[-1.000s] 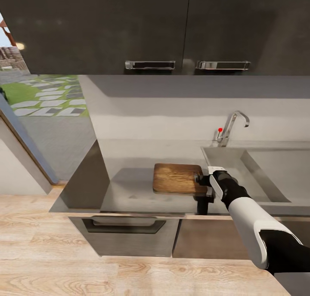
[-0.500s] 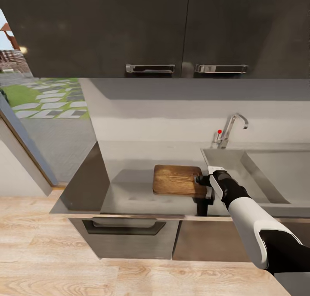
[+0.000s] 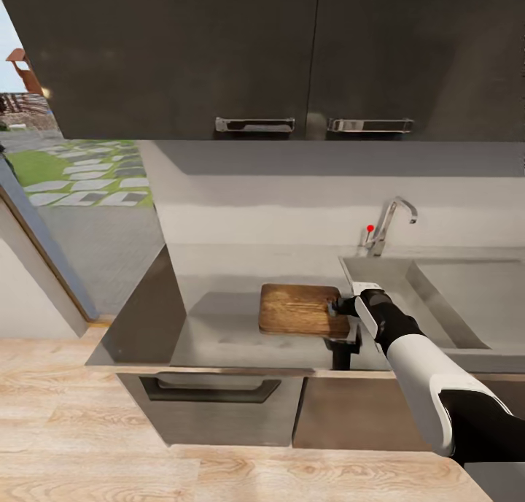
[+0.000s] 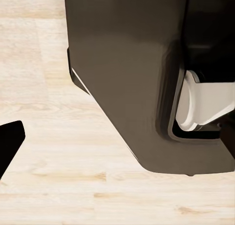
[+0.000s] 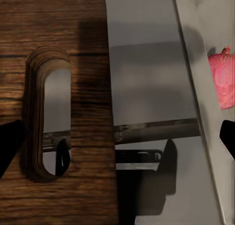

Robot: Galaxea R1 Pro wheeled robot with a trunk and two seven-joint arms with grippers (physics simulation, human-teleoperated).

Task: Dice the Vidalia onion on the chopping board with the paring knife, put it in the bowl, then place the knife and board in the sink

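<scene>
In the head view, the chopping board [image 3: 302,309] lies on the grey bench [image 3: 219,327] at centre frame, just left of the sink [image 3: 437,298], and the right tool [image 3: 337,306] sits at the board's right edge; how far it is open I cannot tell. In the left wrist view, pale wooden floor [image 4: 49,137] lies beside a dark robot body panel [image 4: 132,78]. In the right wrist view, the board's slot-shaped handle hole [image 5: 49,112] is at left, with a pink-red object [image 5: 223,78] at the right edge.

no legible txt, labels or nos.

Chopping board [image 3: 299,309]: brown wood, visible grain, matt, layered edge around the handle slot [image 5: 49,112]. Bench [image 3: 219,327]: smooth grey, glossy, reflective. Sink [image 3: 437,298]: brushed grey steel; tap [image 3: 390,225] chrome. Upper cabinets [image 3: 292,49]: dark, matt, with polished metal handles. Floor [image 3: 95,443]: pale grained wood.
</scene>
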